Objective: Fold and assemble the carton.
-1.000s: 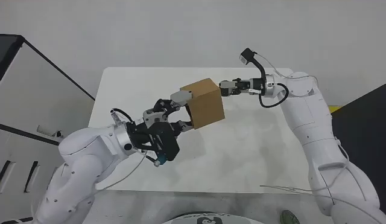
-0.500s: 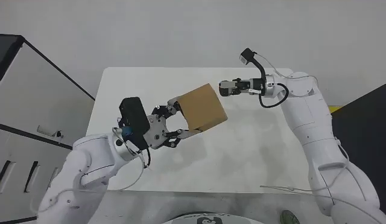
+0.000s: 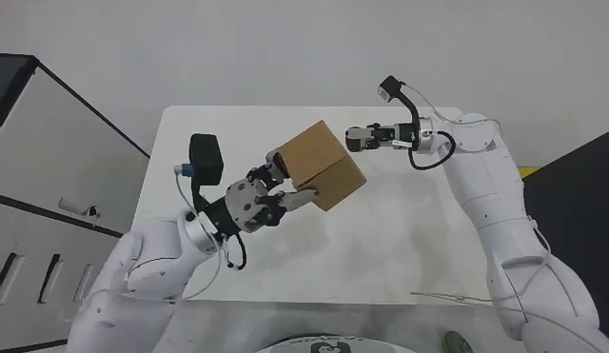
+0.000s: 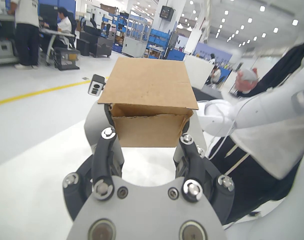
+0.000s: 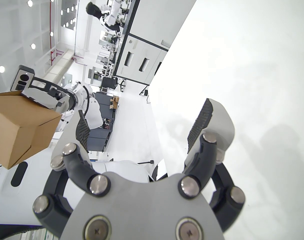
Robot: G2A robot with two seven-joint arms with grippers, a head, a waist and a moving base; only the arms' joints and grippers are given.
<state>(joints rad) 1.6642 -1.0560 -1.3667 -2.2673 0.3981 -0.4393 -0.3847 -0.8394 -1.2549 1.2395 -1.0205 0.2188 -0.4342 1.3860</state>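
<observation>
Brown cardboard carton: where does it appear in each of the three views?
Top view: the brown cardboard carton is over the middle of the white table, in the left gripper.
Left wrist view: the carton sits between that gripper's fingers.
Right wrist view: the carton hangs beyond the open right gripper.
Shared landmark: the left gripper.

**Carton rolled over in the left pincer**

Over the last second the left arm's wrist has twisted round. Its camera block [image 3: 206, 158], which hung on the near side under the wrist, has swung up and now sits on the far-left side. The left pincer [image 3: 290, 180] turned with it, and the carton [image 3: 324, 163] in its grip rolled from a pose with one flat face up to a tilted one. An edge now runs across the top, and its right corner reaches farther right.
</observation>
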